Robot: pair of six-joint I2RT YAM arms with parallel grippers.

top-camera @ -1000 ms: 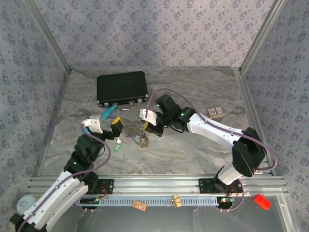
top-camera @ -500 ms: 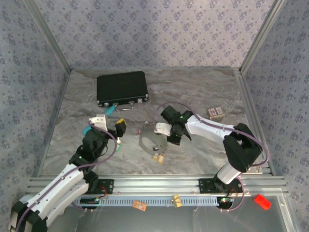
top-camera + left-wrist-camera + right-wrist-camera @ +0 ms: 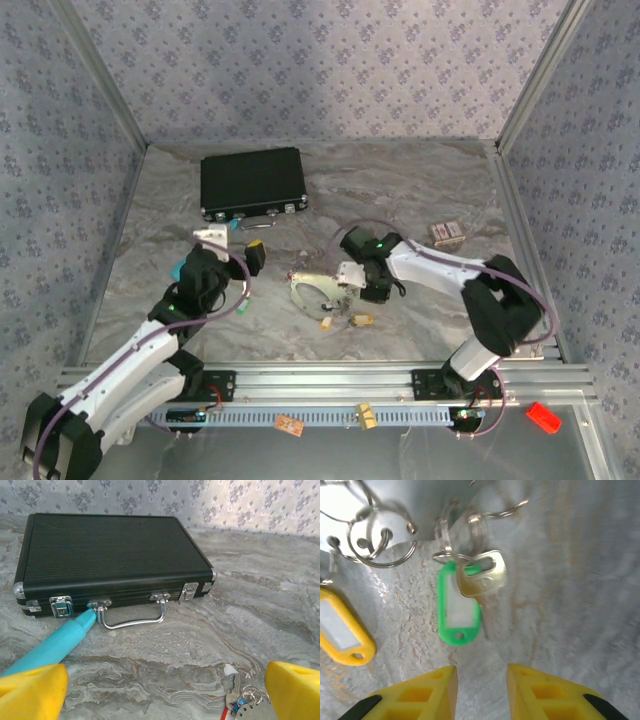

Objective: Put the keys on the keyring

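Having just let go of the keyring with its keys, the right pincer (image 3: pixel 480 692) hung apart and empty over the green-tagged key (image 3: pixel 459 611), which lay on the tabletop (image 3: pixel 570 580) near the keyring (image 3: pixel 298 296). The left pincer (image 3: pixel 162 687) stood wide apart, empty. The next move called for moving away from that key.

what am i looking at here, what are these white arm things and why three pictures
Two robot arms, left and right, sit at a marble table. One picture looks down from above; the other two come from a camera on each wrist, so the yellow blocks are that arm's own jaws. On the table: a black case, a teal tube, a wire keyring and keys with a green tag and a yellow tag. Both pairs of jaws stand open, holding nothing.
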